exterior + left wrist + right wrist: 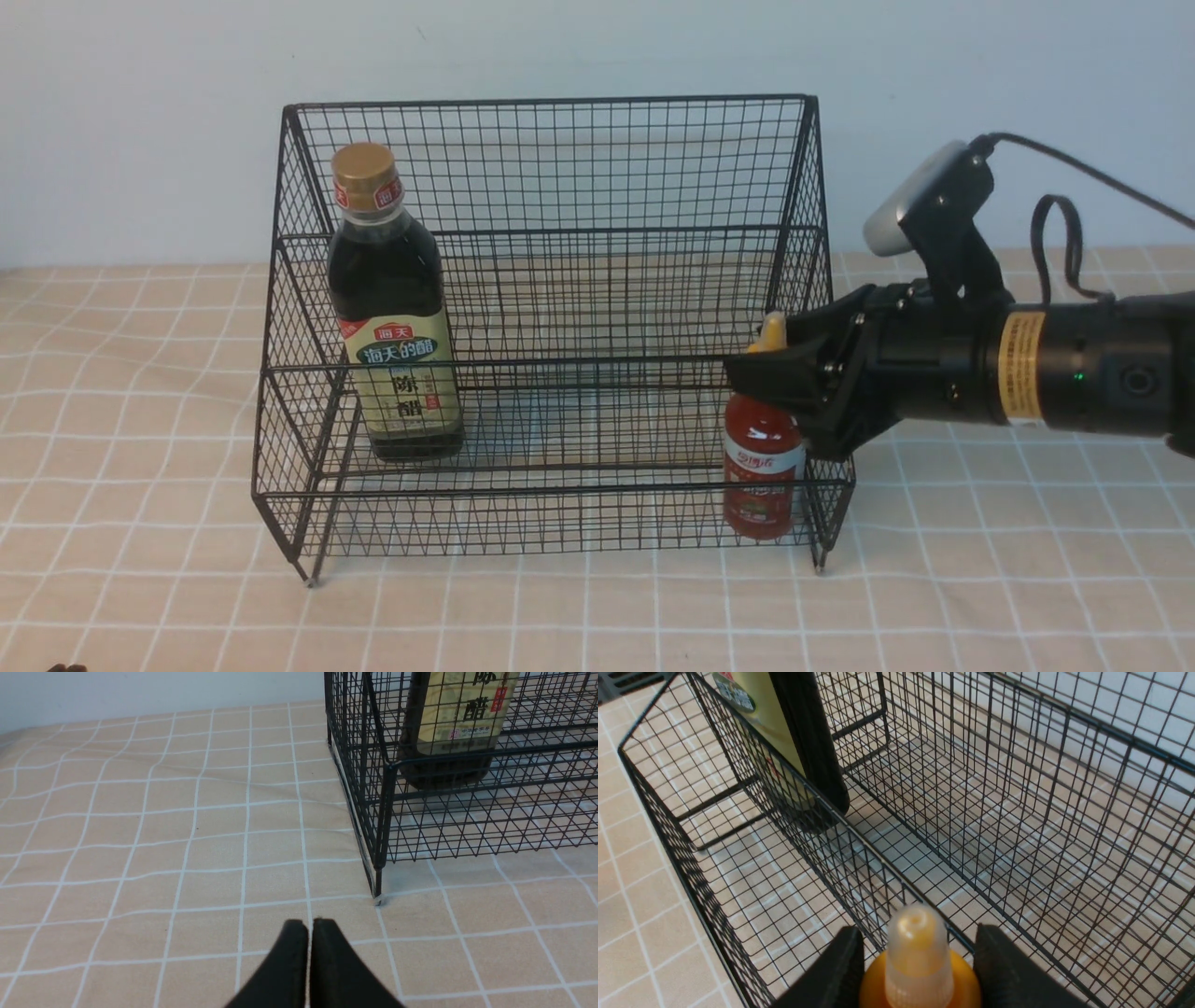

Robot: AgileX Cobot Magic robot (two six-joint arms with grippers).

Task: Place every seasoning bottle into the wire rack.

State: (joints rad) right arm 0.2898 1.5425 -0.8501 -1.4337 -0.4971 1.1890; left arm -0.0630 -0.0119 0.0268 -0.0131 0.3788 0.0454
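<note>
The black wire rack (551,100) stands mid-table on the checked cloth. Inside it, at its left end, the tall dark vinegar bottle (392,308) with the gold cap stands upright; its lower part also shows in the wrist views (455,728) (803,742). The small red sauce bottle (761,476) is upright in the low front part of the rack's right end. My right gripper (761,373) reaches in from the right and is shut on its yellow cap (920,952), one finger on each side. My left gripper (309,926) is shut and empty, well above the cloth, out in front of the rack.
The rack's front left foot (377,899) stands well beyond and below my left fingertips. The rack's tall back and sloping side meshes (1064,788) surround the right gripper. A pale wall rises behind the table.
</note>
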